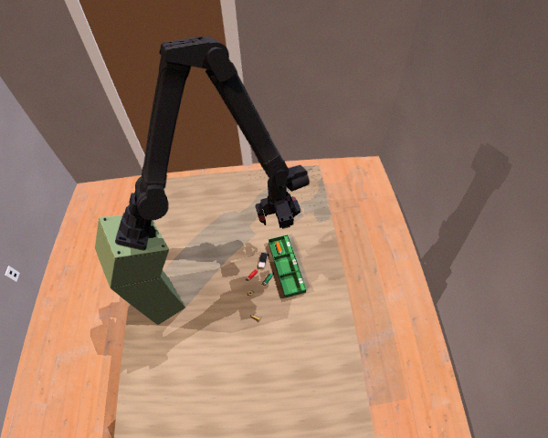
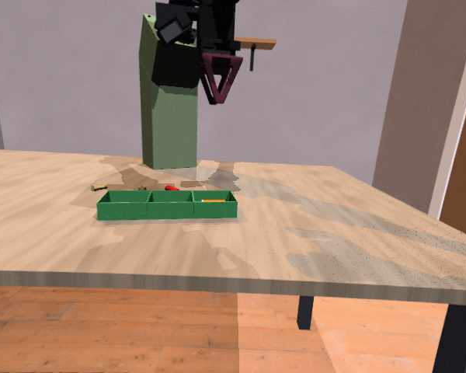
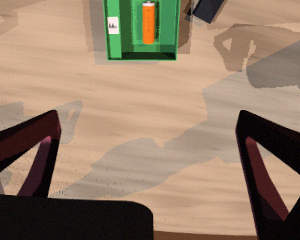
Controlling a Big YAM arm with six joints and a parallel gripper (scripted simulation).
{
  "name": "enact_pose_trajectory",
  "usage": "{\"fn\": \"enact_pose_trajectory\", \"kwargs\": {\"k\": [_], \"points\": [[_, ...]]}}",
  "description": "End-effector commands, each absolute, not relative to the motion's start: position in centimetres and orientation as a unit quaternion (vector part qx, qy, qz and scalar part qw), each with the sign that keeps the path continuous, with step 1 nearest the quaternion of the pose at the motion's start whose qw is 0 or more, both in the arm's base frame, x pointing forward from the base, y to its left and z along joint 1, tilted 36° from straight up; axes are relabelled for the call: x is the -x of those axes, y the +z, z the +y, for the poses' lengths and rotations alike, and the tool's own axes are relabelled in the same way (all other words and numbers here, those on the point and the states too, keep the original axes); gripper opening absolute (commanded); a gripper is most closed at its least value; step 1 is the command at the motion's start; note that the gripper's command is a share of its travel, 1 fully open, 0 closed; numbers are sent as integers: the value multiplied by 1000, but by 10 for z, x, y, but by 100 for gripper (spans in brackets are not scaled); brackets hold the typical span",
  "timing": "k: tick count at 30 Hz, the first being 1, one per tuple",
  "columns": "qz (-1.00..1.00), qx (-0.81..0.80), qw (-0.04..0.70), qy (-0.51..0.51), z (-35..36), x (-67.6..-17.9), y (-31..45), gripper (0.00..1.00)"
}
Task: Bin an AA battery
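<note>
A green tray of three bins (image 1: 286, 265) lies on the table. An orange AA battery (image 1: 278, 246) lies in its end bin nearest the gripper; it also shows in the wrist view (image 3: 149, 23) and in the exterior view (image 2: 213, 200). That bin has a small white label (image 3: 113, 24), too small to read. A red battery (image 1: 251, 275) and a green battery (image 1: 267, 278) lie on the table beside the tray. My gripper (image 1: 277, 215) is open and empty, high above the table just beyond the tray's end; its dark red fingers (image 2: 218, 80) point down.
Two small brass pieces (image 1: 254, 317) lie nearer the front. The arm's green base box (image 1: 135, 273) stands to the left.
</note>
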State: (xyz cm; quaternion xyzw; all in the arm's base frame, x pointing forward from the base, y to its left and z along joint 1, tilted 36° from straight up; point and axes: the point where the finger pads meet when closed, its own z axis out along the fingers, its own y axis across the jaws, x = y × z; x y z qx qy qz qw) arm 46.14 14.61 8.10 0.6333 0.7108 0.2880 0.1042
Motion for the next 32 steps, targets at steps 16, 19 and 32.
{"fn": "enact_pose_trajectory", "kwargs": {"k": [16, 19, 32], "points": [[709, -631, 110, 296, 148, -467, 91, 100], [709, -631, 110, 296, 148, -467, 91, 100], [709, -631, 110, 296, 148, -467, 91, 100]]}}
